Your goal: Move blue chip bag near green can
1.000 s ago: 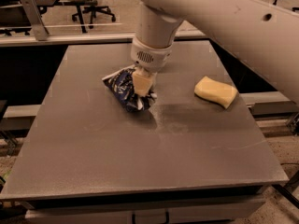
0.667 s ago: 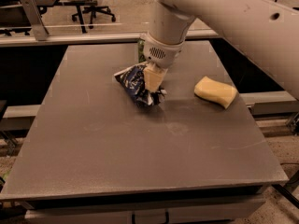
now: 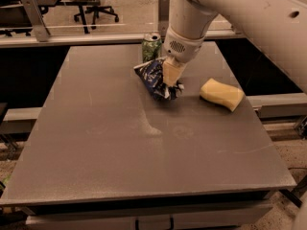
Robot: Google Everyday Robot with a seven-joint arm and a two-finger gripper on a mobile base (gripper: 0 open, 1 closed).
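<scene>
The blue chip bag is a crinkled dark navy bag at the far middle of the grey table. My gripper comes down from the white arm above and is opening at the bag's right end. The green can stands upright just behind the bag near the table's far edge, partly hidden by the bag. The bag's upper corner is close to the can's base.
A yellow sponge lies on the table to the right of the bag. Office chairs and a metal rail are beyond the far edge. The white arm spans the upper right.
My gripper has carried the bag toward the far edge and to the right. The green can, hidden behind my arm before, now shows just behind the bag. The sponge has not moved.
</scene>
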